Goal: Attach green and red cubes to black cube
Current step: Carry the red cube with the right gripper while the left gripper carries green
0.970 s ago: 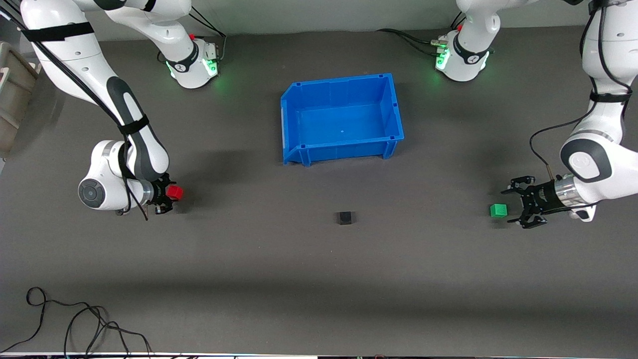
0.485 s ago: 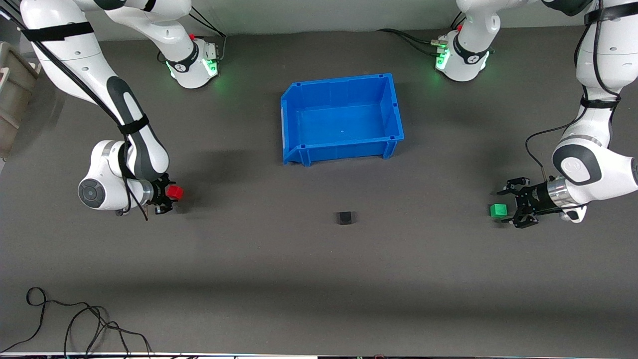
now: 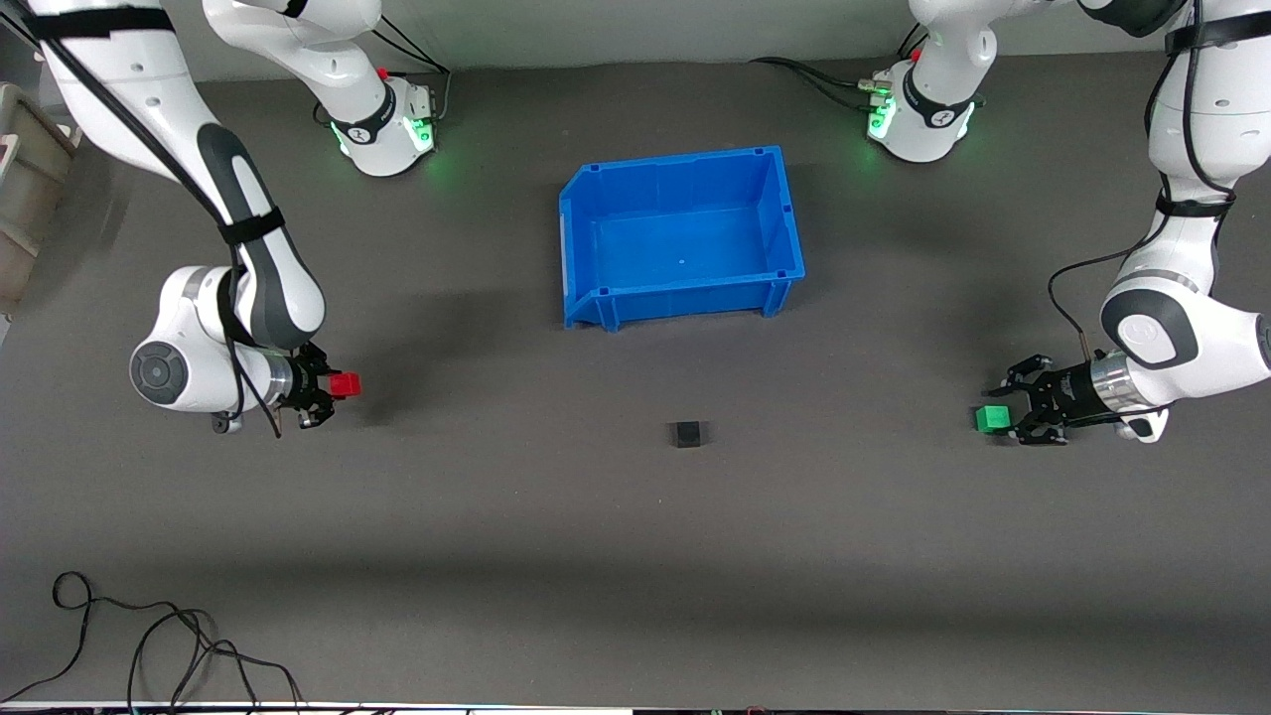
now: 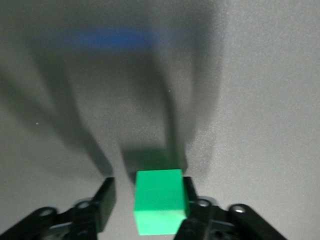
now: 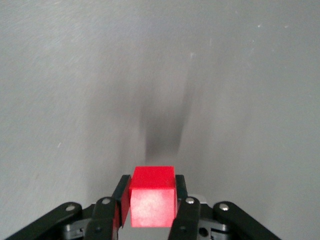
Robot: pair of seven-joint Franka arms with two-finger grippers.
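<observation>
The red cube (image 3: 345,384) is clamped between the fingers of my right gripper (image 3: 336,388) at the right arm's end of the table. In the right wrist view the red cube (image 5: 152,196) fills the shut gripper (image 5: 151,184), held well above the mat with its shadow ahead. The green cube (image 3: 990,418) lies on the mat at the left arm's end. My left gripper (image 3: 1001,417) straddles it, open. In the left wrist view one finger (image 4: 189,189) touches the green cube (image 4: 159,200); the other stands apart. The black cube (image 3: 687,433) sits alone mid-table.
An empty blue bin (image 3: 579,248) stands farther from the front camera than the black cube, mid-table. Loose black cables (image 3: 149,645) lie at the table's near edge toward the right arm's end. A beige box (image 3: 20,189) sits off the mat's edge.
My left gripper has come down around the green cube and its fingers have narrowed. My right arm has shifted slightly away from the table's middle with the red cube in it.
</observation>
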